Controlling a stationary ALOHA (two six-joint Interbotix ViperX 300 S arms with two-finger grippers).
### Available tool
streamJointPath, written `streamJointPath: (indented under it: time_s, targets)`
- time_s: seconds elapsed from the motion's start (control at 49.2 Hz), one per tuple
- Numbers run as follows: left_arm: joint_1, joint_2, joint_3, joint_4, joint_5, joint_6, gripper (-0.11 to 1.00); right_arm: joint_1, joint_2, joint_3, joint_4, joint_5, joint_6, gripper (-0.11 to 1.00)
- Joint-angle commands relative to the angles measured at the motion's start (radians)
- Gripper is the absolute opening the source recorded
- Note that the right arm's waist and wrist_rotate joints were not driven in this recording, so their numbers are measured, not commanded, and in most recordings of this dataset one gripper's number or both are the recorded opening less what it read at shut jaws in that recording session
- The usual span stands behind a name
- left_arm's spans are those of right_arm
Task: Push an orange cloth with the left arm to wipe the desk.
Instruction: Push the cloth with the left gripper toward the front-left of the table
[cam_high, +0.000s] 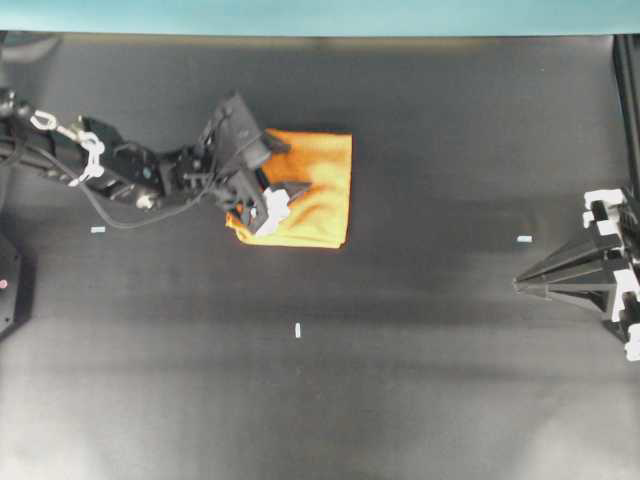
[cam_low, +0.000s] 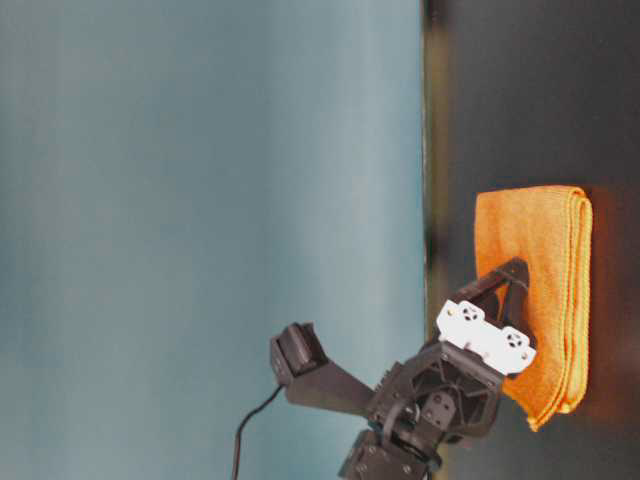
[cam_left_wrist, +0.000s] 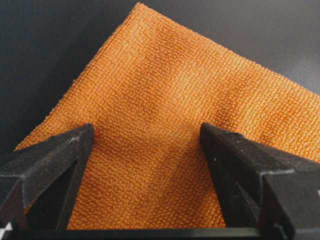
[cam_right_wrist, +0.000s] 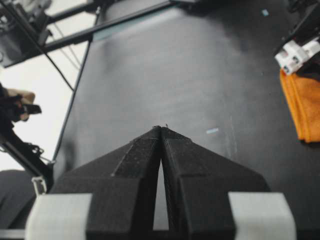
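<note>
The left gripper (cam_high: 283, 193) is spread wide over the orange cloth (cam_high: 318, 190) on the black table (cam_high: 420, 330); the right gripper (cam_high: 520, 284), well apart, is closed.

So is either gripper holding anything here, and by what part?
Nothing is held. The left gripper stands open over the orange cloth; the right gripper is shut on nothing.

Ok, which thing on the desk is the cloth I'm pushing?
Find the black desk under the teal strip. Left of centre lies the orange cloth, folded square, with the left end effector open over its left edge. It is the only coloured item there.
</note>
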Motion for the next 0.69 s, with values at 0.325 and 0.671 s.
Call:
streamJointPath:
  time_s: [0.325,0.671]
  targets:
    - [-0.14,-0.067,0.066,0.005,-0.005,-0.002,0.84,0.0,-0.046,0.012,0.0,0.008,0.002,0.0]
    - [-0.258,-0.11,0.129,0.005,-0.005,-0.018,0.84,0.0,-0.048,0.014,-0.002,0.011,0.002,0.0]
